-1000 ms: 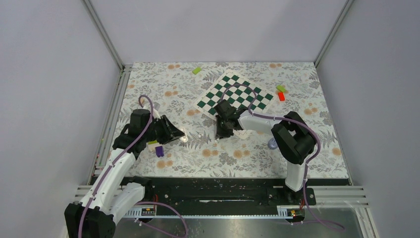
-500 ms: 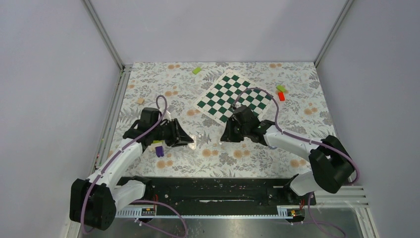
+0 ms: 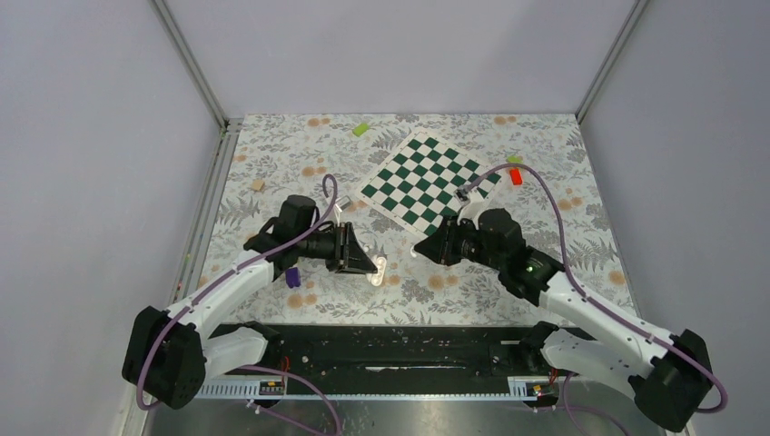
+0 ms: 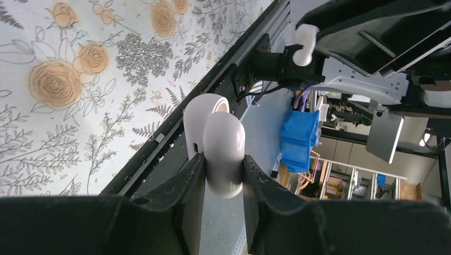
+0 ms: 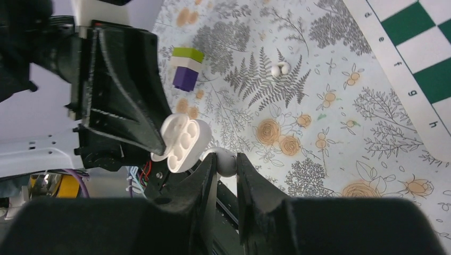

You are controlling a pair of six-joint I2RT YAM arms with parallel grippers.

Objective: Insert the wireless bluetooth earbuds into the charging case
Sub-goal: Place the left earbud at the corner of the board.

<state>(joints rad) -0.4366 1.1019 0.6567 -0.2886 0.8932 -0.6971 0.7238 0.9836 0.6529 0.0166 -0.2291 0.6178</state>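
left pincer (image 4: 223,162) clamped the slippery-looking white oval plastic case (image 4: 224,135) by its sides, right pincer (image 5: 226,166) seemingly nipped a glossy white bud (image 5: 225,160)

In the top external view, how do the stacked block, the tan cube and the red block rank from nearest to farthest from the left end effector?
1. Stacked block: close on the left of the left end effector, beside its arm.
2. Tan cube: far left, toward the back.
3. Red block: on the right, past the chessboard.
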